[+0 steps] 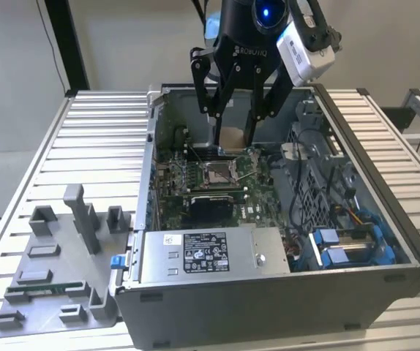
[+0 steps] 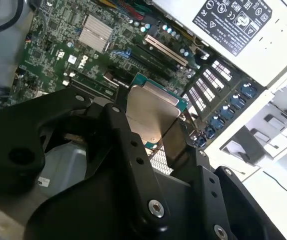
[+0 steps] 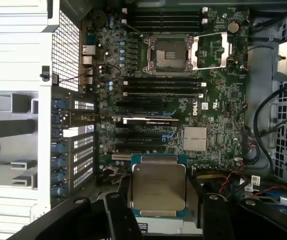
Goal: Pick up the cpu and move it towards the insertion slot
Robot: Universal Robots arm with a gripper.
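Note:
My gripper [image 1: 233, 135] hangs inside the open computer case, shut on the cpu [image 1: 231, 138], a flat square chip with a pale metal top and a thin green rim. Both wrist views show the cpu [image 3: 158, 186] [image 2: 151, 114] pinched between the black fingers [image 3: 117, 197], level above the green motherboard [image 3: 213, 107]. The insertion slot [image 1: 218, 172] lies just below and in front of the chip in the exterior view. In the first wrist view the insertion slot [image 3: 167, 54] shows a silver frame, a brownish centre and an opened lid [image 3: 212, 49] beside it.
The case's power supply [image 1: 210, 254] sits at the front, with cables and blue drive parts [image 1: 345, 245] at the exterior view's right. A grey plastic tray [image 1: 56, 278] holding a green memory stick [image 1: 45, 289] lies on the slatted table at the exterior view's left. Memory slots [image 3: 163, 87] flank the socket.

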